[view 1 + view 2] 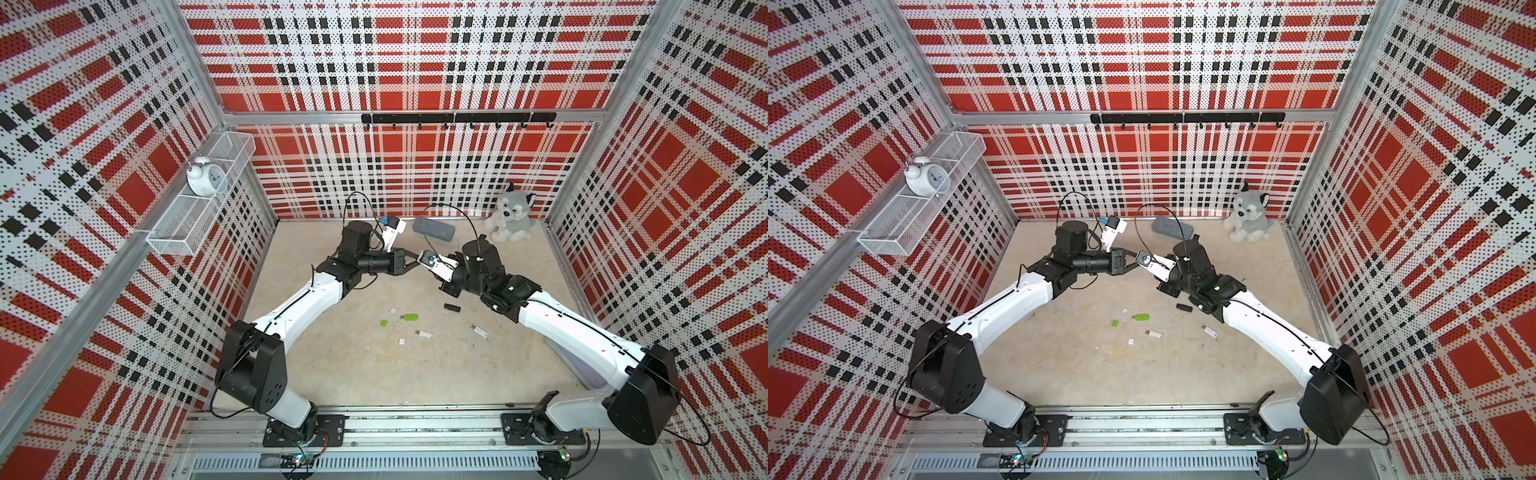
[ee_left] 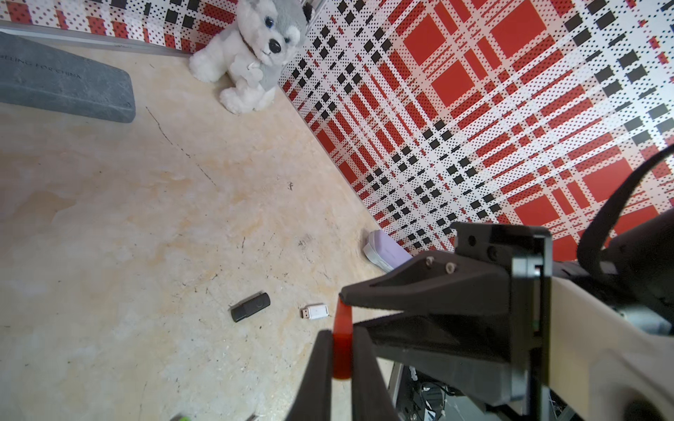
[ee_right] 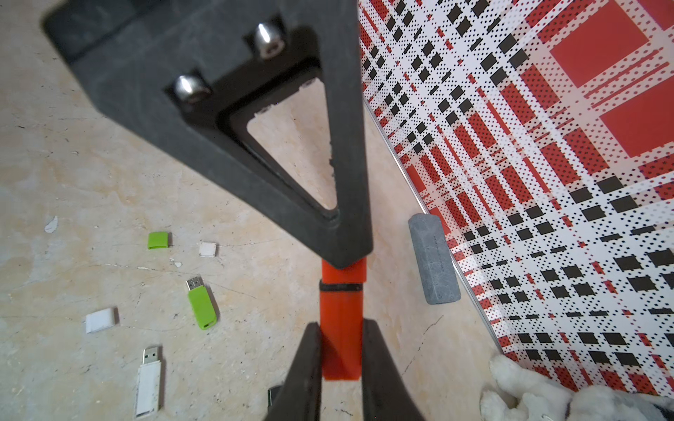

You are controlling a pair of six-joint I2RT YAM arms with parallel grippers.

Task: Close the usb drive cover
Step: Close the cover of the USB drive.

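Enclosure: beige, stone-look table [image 1: 374, 365], walled by red, black and white plaid panels [image 1: 415, 62].
Landmark: grey case [image 1: 432, 230], lying at the back wall beside a plush husky [image 1: 511, 216].
Top view, arms: the left gripper [image 1: 417, 264] and the right arm [image 1: 561, 324] meet just in front of the grey case. What they hold is hidden under fingers and the wrist camera.
Left wrist view, tools: the left gripper's jaws are narrow, clamped on one end of an orange-red usb drive [image 2: 343, 350]. The right gripper [image 2: 348, 310] pinches the other end.
Left wrist view, table: a black drive [image 2: 251, 307] and a white drive [image 2: 315, 311] lie apart from the grey case.
Right wrist view, task item: the drive is held above the table, near the grey case. It has a flat rectangular body between the right gripper's narrow jaws. Its cover [image 3: 344, 273], the same colour, sits on the far end under the left gripper's fingertip. A thin dark seam separates cover and body.
Right wrist view, loose parts: a green drive [image 3: 202, 306] with bare plug and a green cap [image 3: 158, 240] lie well apart from the grey case.
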